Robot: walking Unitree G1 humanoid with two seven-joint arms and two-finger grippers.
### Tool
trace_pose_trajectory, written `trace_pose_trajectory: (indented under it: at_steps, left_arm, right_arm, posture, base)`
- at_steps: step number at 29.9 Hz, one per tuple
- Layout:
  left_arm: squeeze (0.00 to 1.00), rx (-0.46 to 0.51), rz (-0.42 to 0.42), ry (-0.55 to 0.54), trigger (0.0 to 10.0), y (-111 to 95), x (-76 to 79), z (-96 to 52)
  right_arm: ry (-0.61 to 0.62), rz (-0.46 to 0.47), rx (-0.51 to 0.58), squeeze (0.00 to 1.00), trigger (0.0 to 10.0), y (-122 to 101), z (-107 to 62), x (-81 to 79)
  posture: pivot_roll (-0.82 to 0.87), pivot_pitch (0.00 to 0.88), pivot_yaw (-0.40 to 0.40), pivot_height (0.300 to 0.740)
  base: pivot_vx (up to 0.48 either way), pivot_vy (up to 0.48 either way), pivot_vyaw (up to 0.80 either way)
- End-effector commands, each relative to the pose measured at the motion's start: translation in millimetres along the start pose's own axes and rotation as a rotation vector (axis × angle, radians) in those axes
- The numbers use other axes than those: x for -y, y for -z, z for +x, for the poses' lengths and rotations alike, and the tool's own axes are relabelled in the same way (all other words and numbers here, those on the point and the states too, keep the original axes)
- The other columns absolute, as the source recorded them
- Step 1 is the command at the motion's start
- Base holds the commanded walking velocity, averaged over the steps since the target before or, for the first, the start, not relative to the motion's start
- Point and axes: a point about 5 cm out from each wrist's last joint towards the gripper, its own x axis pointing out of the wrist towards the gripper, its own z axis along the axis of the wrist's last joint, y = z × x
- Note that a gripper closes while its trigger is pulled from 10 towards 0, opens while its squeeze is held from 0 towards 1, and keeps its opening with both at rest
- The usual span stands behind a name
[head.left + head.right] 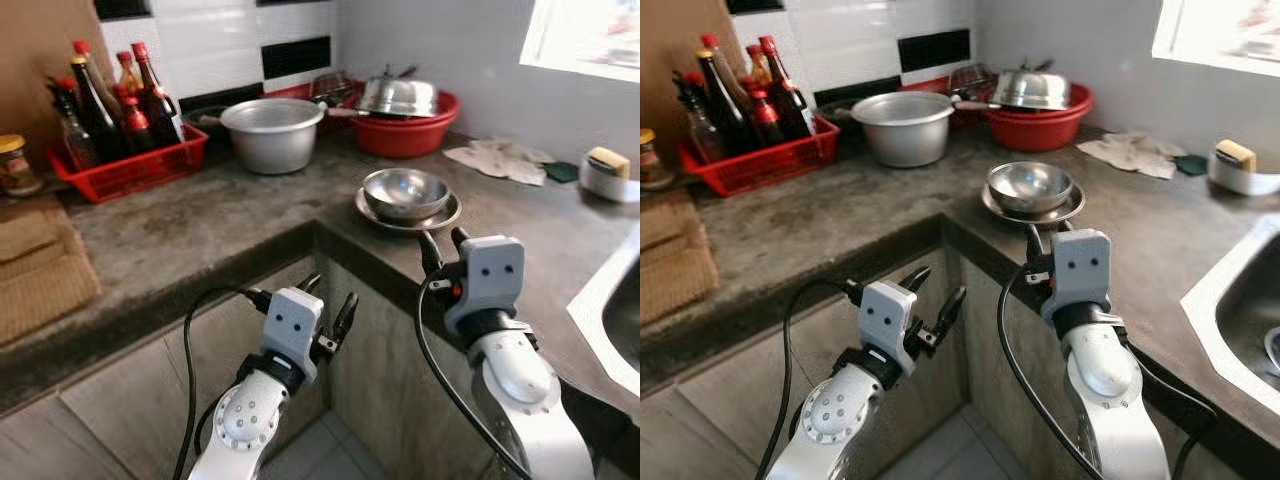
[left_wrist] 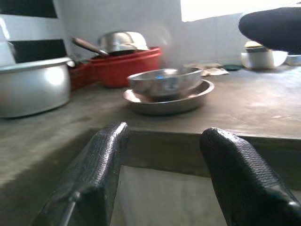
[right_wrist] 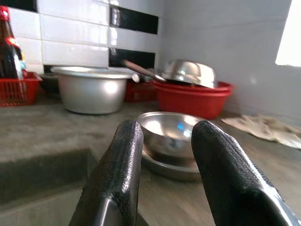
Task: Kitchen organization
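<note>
Grey stone counter wraps corner, sink at our right. Steel bowl sits in steel plate near counter edge, shiny, upright, empty. Our right gripper hovers just before it, fingers parted, holding nothing. Left gripper near edge, open, empty. We judge approach step: next, right gripper advances, straddles bowl rim, closes.
</note>
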Motion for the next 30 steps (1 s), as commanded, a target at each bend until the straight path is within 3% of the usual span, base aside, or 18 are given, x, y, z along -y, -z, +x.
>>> trace_pose_trajectory:
  at_steps: [1,10,18,22,30]
  left_arm:
    - [0.0,0.0,0.018,-0.01,10.0,-0.1,-4.7,-0.6]
    - [0.0,-0.002,0.016,-0.007,10.0,0.9,-4.3,-1.0]
    - [0.0,0.0,0.005,-0.002,10.0,0.7,-2.9,-0.9]
    - [0.0,0.024,-0.032,-0.008,10.0,0.4,-2.9,-1.8]
    - [0.0,-0.019,-0.023,0.016,10.0,3.3,0.3,-3.5]
  right_arm:
    - [-0.01,0.02,0.014,0.0,10.0,-3.9,5.6,-2.3]
    - [0.048,0.007,0.03,0.0,10.0,-8.4,14.9,9.5]
    - [0.011,0.028,0.011,0.0,10.0,-6.3,20.0,3.6]
    - [0.012,0.04,-0.011,0.0,10.0,-5.9,26.1,3.7]
    - [0.014,0.037,-0.081,0.0,10.0,-2.3,46.9,11.9]
  posture:
    - [0.06,0.0,-0.031,0.74]
    - [0.07,0.0,-0.033,0.74]
    - [0.06,0.0,-0.029,0.74]
    - [0.06,0.0,-0.029,0.74]
    - [0.06,0.006,-0.038,0.74]
  base:
    - [0.289,0.0,0.0]
    - [0.288,0.0,-0.18]
    - [0.286,0.0,-0.2]
    - [0.0,0.0,0.0]
    - [0.0,0.0,0.0]
